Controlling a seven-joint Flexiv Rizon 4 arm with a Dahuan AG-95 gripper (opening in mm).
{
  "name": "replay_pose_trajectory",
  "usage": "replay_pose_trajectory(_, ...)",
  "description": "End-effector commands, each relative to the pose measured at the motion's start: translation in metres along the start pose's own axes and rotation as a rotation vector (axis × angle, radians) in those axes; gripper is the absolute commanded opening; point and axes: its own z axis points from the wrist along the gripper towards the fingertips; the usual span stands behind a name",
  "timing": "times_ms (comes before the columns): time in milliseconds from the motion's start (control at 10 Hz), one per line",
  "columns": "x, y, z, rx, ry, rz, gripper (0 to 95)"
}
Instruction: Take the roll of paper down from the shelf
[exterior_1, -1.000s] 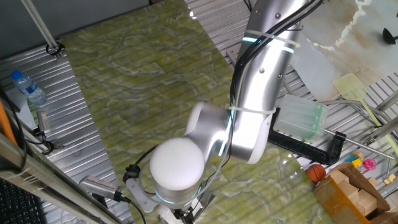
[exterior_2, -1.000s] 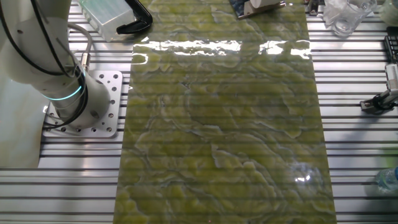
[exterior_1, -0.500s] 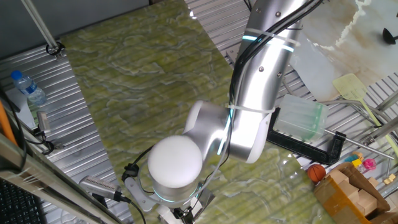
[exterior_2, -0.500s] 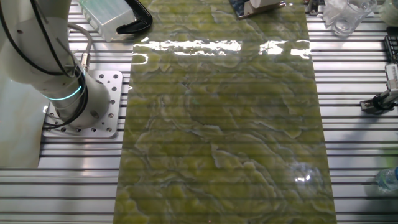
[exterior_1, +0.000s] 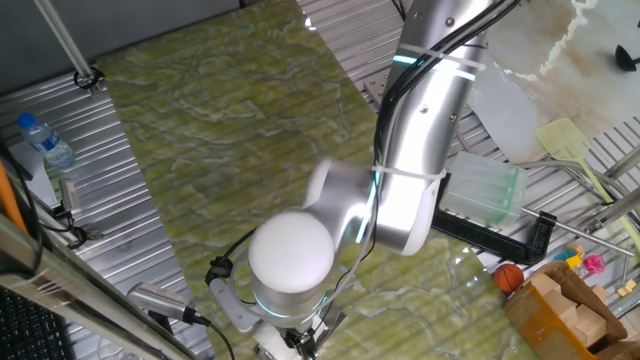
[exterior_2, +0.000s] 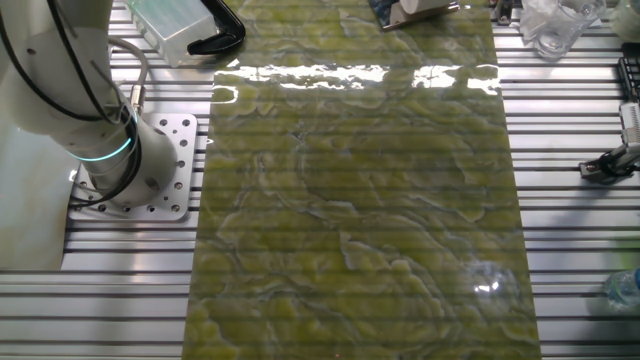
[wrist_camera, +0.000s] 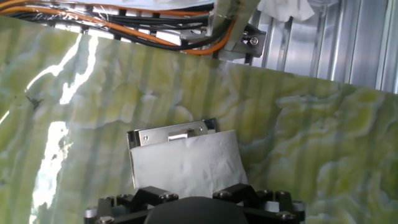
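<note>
Roll of paper: 1, lying on the shelf, just beyond the gripper.
Shelf: 1, sitting on the green mat; only its far edge is showing.
Gripper: 1; fingers are wide open.

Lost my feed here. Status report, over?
Gripper fingers in view, wide open. Roll of paper on the shelf, just ahead of the hand camera. Green mat around it shows nothing in the way.
</note>
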Motion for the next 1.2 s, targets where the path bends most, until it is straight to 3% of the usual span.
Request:
replay_pose_trajectory(100, -0.0011, 0.0003, 0.001, -0.023, -0.005, 0.012, 76.0)
replay_pose_trajectory(500, -0.0011, 0.0006, 0.0011, -0.026, -0.005, 0.008, 76.0)
replay_pose_trajectory(1100, -0.0007, 0.0022, 0.0016, 0.007, 0.004, 0.004, 76.0)
replay_pose_trajectory(1200, -0.0007, 0.0022, 0.0016, 0.007, -0.002, 0.008, 38.0)
